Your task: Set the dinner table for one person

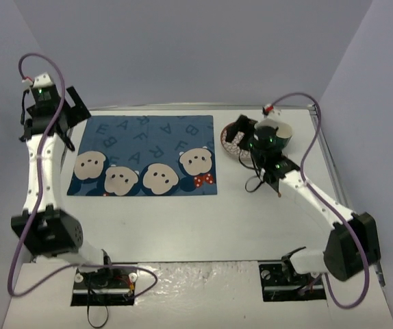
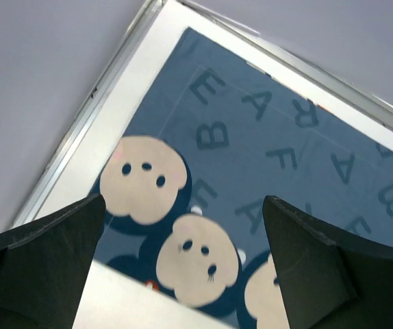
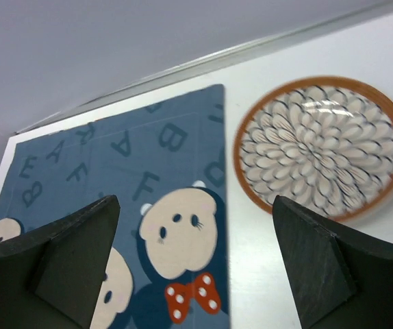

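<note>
Dinner table [image 1: 251, 226] lies under both arms; on it our plate [image 3: 323, 144] sits just right of the placemat [image 1: 148, 151], nearest our right gripper [image 3: 195, 202], which gapes empty, as does the left gripper [image 2: 184, 199].

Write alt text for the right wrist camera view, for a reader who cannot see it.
A round plate with a brown rim and white petal pattern lies on the white table, just right of a blue placemat printed with bear faces and letters. The right gripper is open and empty, its two dark fingers filling the bottom corners.
</note>
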### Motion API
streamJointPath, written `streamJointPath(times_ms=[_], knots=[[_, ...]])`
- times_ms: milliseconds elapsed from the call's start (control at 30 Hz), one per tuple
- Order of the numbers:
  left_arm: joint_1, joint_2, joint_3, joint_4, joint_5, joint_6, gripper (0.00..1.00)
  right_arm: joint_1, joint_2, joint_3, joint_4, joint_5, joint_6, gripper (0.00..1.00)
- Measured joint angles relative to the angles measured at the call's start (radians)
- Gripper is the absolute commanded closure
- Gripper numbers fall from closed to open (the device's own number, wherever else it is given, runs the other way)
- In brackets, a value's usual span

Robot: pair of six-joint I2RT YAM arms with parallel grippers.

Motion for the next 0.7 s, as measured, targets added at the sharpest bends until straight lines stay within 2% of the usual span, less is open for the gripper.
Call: streamJointPath(times_ms=[133, 333, 500, 700], knots=[[-0.003, -0.231, -0.208, 0.025, 0.037, 0.014, 0.03, -0.038, -0.093, -0.169, 0.028, 0.004, 0.070, 0.00], [-0.104, -0.491, -0.520, 0.063, 0.041, 0.041, 0.03, -0.126, -0.098, -0.239, 0.024, -0.039, 0.192, 0.01], [-0.253, -0.562, -0.638, 0.071, 0.003, 0.088, 0.03, -0.176, -0.064, -0.282, 0.046, -0.024, 0.307, 0.07], [-0.282, -0.577, -0.709, 0.067, -0.033, 0.101, 0.03, -0.178, 0.079, -0.318, 0.130, 0.014, 0.462, 0.14]])
